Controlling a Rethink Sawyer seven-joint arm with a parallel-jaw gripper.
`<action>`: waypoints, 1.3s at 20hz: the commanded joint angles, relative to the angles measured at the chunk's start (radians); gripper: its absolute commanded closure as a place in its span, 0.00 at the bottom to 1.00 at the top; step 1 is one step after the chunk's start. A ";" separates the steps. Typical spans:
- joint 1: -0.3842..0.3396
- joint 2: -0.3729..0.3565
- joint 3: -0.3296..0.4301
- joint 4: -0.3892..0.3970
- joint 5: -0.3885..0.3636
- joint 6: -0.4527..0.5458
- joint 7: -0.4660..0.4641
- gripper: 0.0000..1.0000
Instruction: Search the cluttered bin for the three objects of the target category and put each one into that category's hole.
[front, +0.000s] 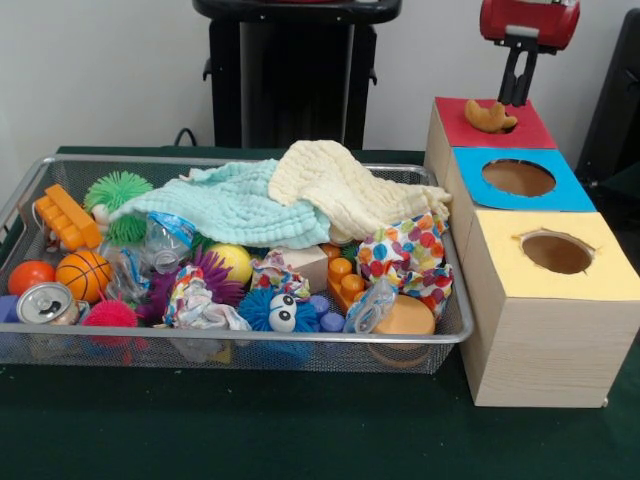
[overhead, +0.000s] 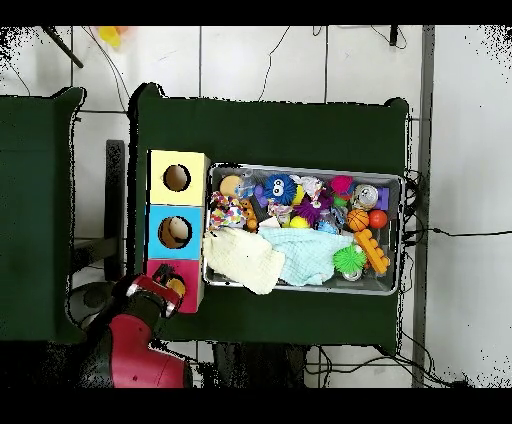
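We cannot tell what lies under the two cloths (front: 290, 195) heaped across the wire bin (front: 250, 350). Beside the bin we count three boxes: yellow (front: 555, 290), blue (front: 520, 180), red (front: 490, 125). A tan croissant-shaped toy (front: 490, 118) rests on the red box's hole, with the gripper (front: 517, 95) shut just above it, holding nothing.

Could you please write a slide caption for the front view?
Black gripper above tan curved toy on red-topped wooden box, beside cluttered wire mesh bin.
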 joint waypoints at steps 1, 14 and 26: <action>-0.045 0.082 0.046 -0.130 -0.031 0.016 0.087 1.00; -0.064 0.055 0.018 -0.152 -0.074 0.097 0.063 1.00; -0.050 0.041 -0.022 -0.186 -0.078 0.178 0.064 1.00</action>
